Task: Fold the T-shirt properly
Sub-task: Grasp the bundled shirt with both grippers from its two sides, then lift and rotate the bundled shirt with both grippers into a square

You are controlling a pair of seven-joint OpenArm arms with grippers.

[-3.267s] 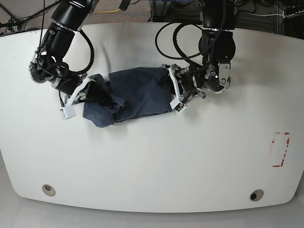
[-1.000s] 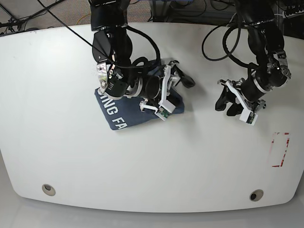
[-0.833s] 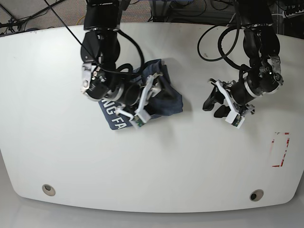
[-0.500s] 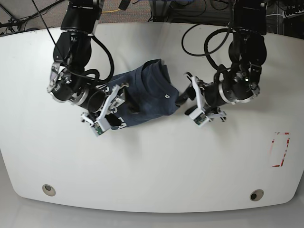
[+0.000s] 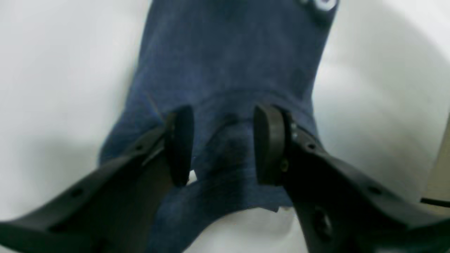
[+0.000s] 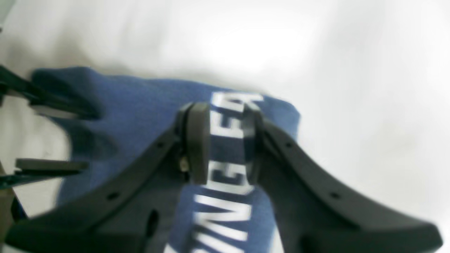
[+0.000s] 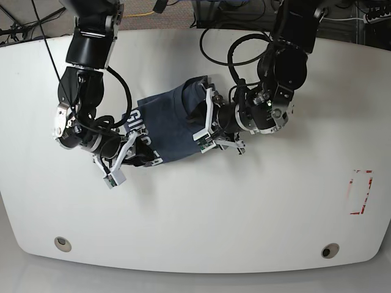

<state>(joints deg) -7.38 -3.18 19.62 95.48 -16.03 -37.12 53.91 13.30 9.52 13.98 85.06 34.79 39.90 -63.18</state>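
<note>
Both arms at the bundled T-shirt (image 7: 171, 125), which lies partly folded near the middle of the white worktop (image 7: 244, 207), lettering side toward the right arm.

Right gripper (image 6: 219, 140): in its wrist view your jaws stand close on either side of the white lettering (image 6: 225, 165), and cloth shows through the gap. They are still above it and do not pinch it. In the base view this gripper (image 7: 125, 160) sits at the shirt's lettered end.

Left gripper (image 5: 223, 144): the jaws are spread, well above the navy fabric, with nothing between the two pads. In the base view it (image 7: 208, 125) is over the opposite end of the shirt.

Risks, as judgements:
- If the right jaws catch only the top layer, the lower layers stay behind when you lift, and the fold opens into a bunch.
- If the left jaws close on a ridge alone, you drag a wrinkle rather than an edge; the hem beside it may slip free.
- The two ends lie at an angle to each other. Pulling unevenly would twist the bundle and skew the fold line.
- Both grippers are still well above the cloth; once they press on it, a sideways move could slide the whole shirt across the smooth worktop.
</note>
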